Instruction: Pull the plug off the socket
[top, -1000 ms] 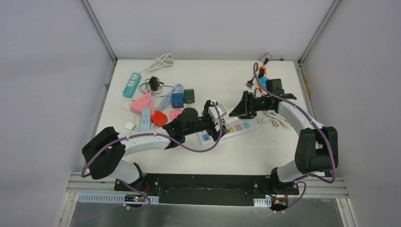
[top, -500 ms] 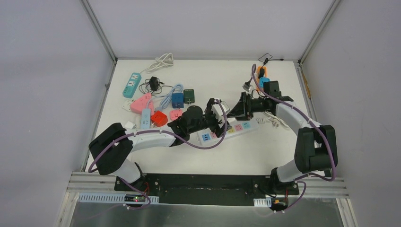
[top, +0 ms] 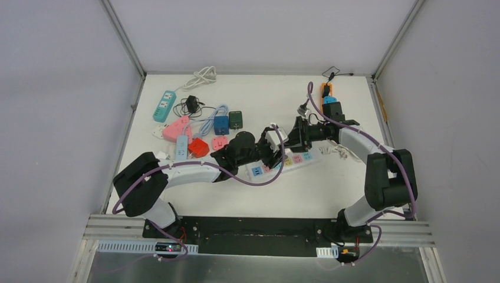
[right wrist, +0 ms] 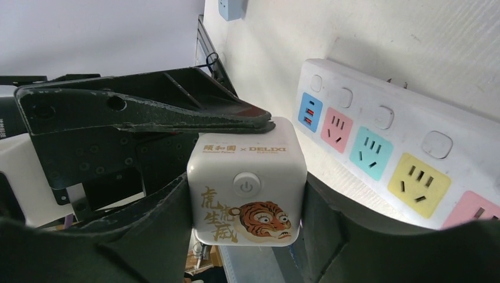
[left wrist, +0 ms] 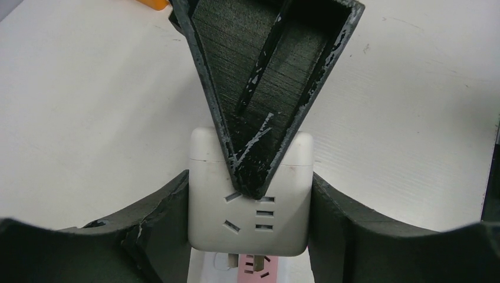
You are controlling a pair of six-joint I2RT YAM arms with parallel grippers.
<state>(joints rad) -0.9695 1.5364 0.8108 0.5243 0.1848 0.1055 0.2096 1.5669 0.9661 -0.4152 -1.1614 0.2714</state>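
Two grippers, one plug.

Left wrist view: the left gripper (left wrist: 250, 203) is clamped on the cube plug (left wrist: 250, 227) at bottom centre. Its curved black fingers (left wrist: 165, 224) sit hard against the cube's left and right faces. A wedge-shaped finger of the right gripper (right wrist: 246, 200) comes down from the top of frame, and its tip lies across the cube's slotted face. My read is that crossed grips on perpendicular faces stop the cube twisting as it changes hands. Metal prongs (left wrist: 250, 262) show below the cube, over a pink socket (left wrist: 266, 272). The tips are clear of the strip.

Right wrist view: the right gripper is opening to release the same cube, its fingers at the other two sides at lower centre. The cube is glossy white plastic with rounded corners, a round power button and a tiger print. The fingers are matte black with a layered print texture, scuffed pale along the edges. The power strip (right wrist: 383, 127) runs from upper centre to the right edge. It has a white shell, coloured socket faces and rounded switch caps. It lies on the white desk (right wrist: 413, 35) with nothing holding it.

Top view: both arms meet at frame centre over the strip. Spare adapters (top: 200, 132) sit upper left, well apart.
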